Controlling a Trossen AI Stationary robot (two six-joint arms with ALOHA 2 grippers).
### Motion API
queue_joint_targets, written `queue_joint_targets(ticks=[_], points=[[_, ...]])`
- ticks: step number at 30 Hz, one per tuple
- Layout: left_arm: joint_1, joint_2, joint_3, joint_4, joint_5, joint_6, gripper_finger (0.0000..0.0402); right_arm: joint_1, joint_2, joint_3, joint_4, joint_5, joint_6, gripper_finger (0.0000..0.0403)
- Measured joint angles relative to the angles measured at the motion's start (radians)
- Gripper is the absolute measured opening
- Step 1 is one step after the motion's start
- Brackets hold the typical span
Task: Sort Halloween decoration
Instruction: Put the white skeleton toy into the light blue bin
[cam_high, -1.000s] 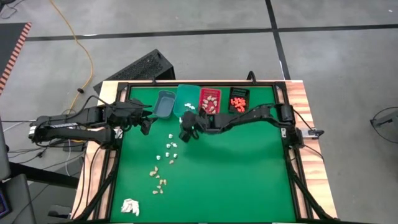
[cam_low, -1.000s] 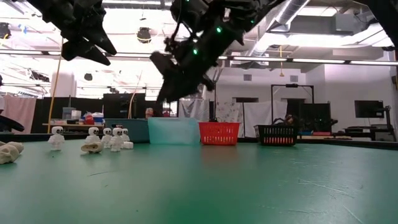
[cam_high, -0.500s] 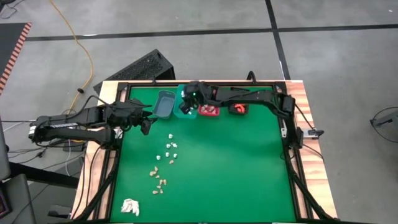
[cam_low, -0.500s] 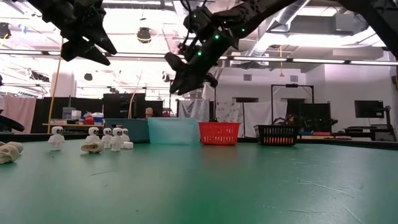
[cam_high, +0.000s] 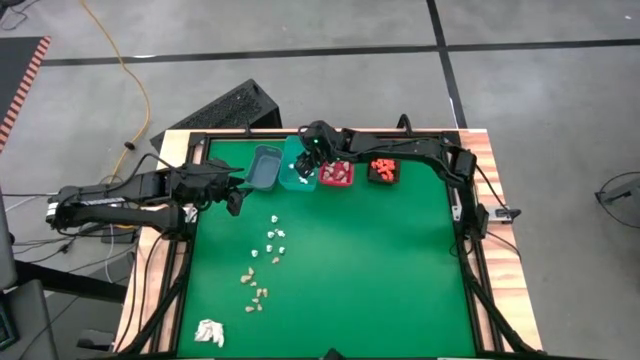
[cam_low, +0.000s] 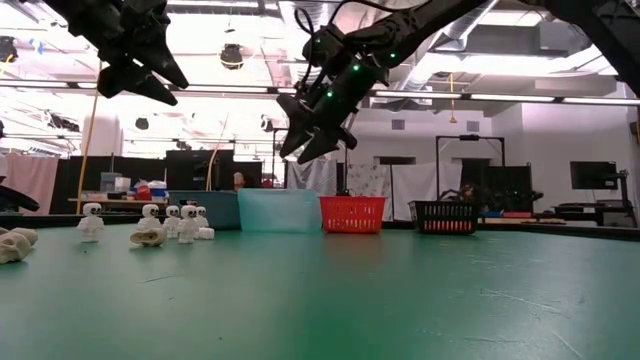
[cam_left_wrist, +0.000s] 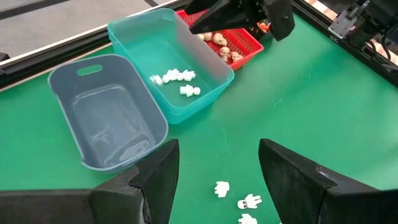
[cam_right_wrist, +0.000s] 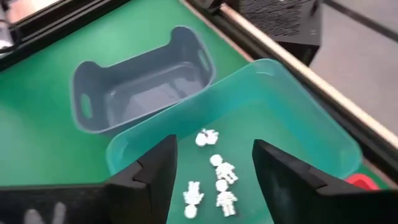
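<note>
The Halloween decoration lies loose on the green table: white figures and tan pieces left of centre. More white figures lie in the teal bin. My right gripper hangs open above that bin with nothing between its fingers, as the low view also shows. My left gripper stands open in the air near the table's left edge, short of the grey bin, and is empty.
Along the far edge stand the grey bin, the teal bin, a red bin with tan pieces and a black bin with orange pieces. A white papery wad lies near the front left corner.
My right gripper has gone from over the table's middle toward the far edge, rising a little, and now hangs over the teal bin. In the low view its fingers stand wider apart than before. My left arm has kept still.
</note>
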Motion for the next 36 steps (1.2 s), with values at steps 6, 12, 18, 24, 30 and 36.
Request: queue_joint_targets(ticks=[6,12,18,24,30,36], points=[[0.0,0.0,0.0,0.0,0.0,0.0,0.021,0.039,0.0,0.0,0.034,-0.17,-0.118,0.0232],[0.0,0.0,0.0,0.0,0.0,0.0,0.021,0.14,0.0,0.0,0.104,-0.201,-0.237,0.0226],[0.0,0.0,0.0,0.0,0.01,0.0,0.021,0.23,0.01,0.0,0.189,-0.199,-0.376,0.0225],[0.0,-0.076,0.018,0.03,0.028,0.029,0.021,0.263,0.066,0.002,0.3,-0.203,-0.337,0.0225],[0.0,-0.275,0.044,0.044,-0.032,0.068,0.021,0.272,0.134,-0.002,0.36,-0.216,-0.296,0.0225],[0.001,-0.414,0.019,-0.064,-0.067,0.025,0.021,0.284,0.174,0.001,0.434,-0.221,-0.267,0.0225]])
